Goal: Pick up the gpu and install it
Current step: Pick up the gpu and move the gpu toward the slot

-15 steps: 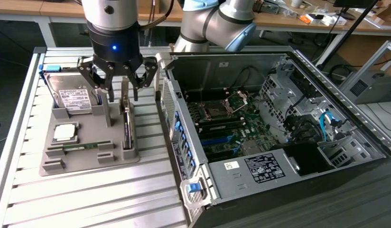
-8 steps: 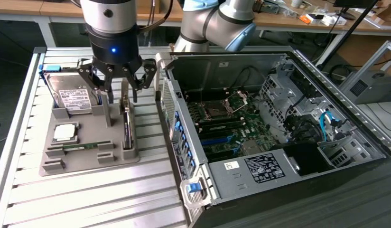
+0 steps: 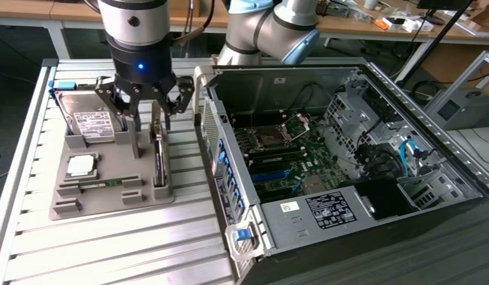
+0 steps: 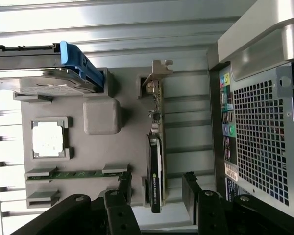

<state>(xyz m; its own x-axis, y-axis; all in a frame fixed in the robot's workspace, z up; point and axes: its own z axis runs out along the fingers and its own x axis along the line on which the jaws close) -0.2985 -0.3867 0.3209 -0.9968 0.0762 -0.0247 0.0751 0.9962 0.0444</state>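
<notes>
The gpu [image 3: 158,155] is a thin dark card that stands on its edge in a slot of the grey holder tray [image 3: 110,199], its silvery bracket at the far end. My gripper [image 3: 147,122] hangs right over it, open. In the wrist view the gpu [image 4: 156,161] runs between my two fingers [image 4: 125,183], one on each side, with a gap to the card on both sides. My gripper [image 4: 158,191] holds nothing.
On the same tray [image 4: 122,98] sit a hard drive [image 3: 90,122] with a blue tab, a square processor [image 3: 81,166] and a green memory stick [image 3: 102,184]. The open computer case [image 3: 324,166] lies at the exterior view's right, motherboard [image 3: 284,160] exposed, its wall [image 4: 264,122] close to the tray.
</notes>
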